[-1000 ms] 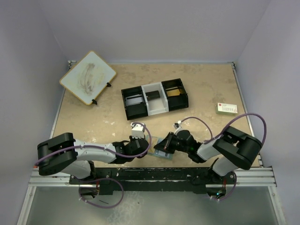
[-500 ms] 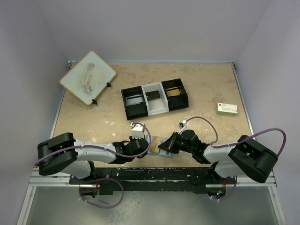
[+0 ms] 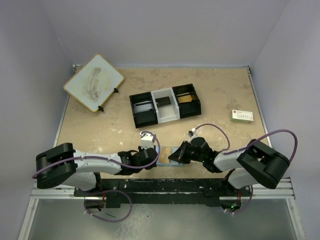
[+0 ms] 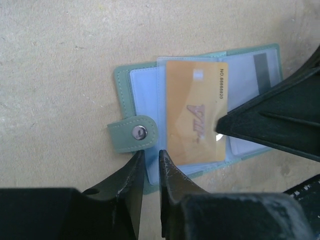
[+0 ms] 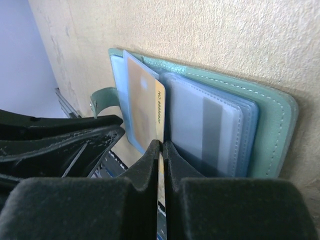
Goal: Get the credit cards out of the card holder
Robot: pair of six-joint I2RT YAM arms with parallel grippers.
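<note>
card holder (image 4: 122, 80) open flat on surface (image 3: 220, 90), near front edge, between both arms. right tool (image 5: 161, 146) pinched tight on edge of orange-gold card (image 4: 195, 110); card lies across pale-blue pocket panels at holder middle, can't tell how far it sits in sleeve. left tool (image 4: 150, 156) narrow, fingers barely apart, over holder's near edge just beside clasp tab (image 4: 134, 134), nothing visibly clamped. pale bluish-grey card (image 5: 212, 130) inside clear sleeve on side nearest right tool. tray (image 3: 165, 105) further back, white box (image 3: 242, 116) well apart.
</note>
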